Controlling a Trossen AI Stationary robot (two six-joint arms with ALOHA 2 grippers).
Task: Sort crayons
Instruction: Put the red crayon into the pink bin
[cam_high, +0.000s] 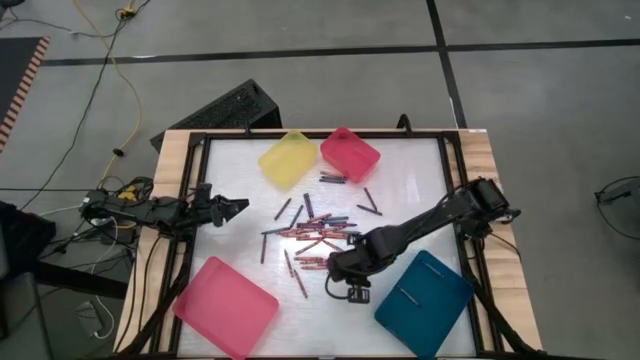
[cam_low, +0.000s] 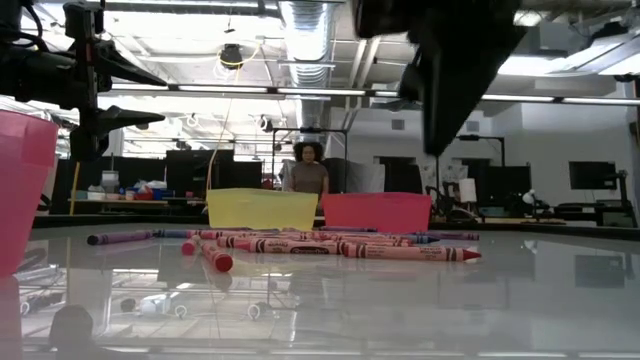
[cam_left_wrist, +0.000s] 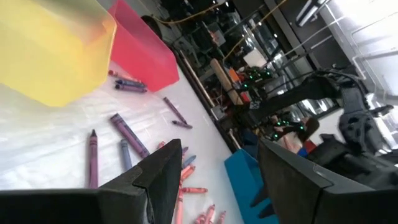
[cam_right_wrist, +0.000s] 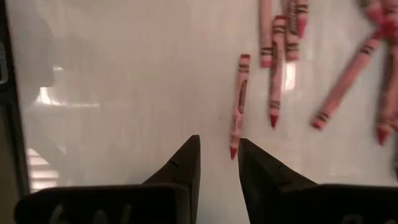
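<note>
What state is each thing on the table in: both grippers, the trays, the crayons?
Left gripper: open, empty, waiting at the table's left side.
Right gripper: partly open, empty, above a red crayon.
Crayons: scattered mid-table, unsorted.
Teal tray: holds two crayons.
Yellow tray: tilted; contents unclear.

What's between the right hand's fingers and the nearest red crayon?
Nothing. In the right wrist view the open right hand hangs over bare white table, the red crayon tip just ahead of its fingertips.
</note>
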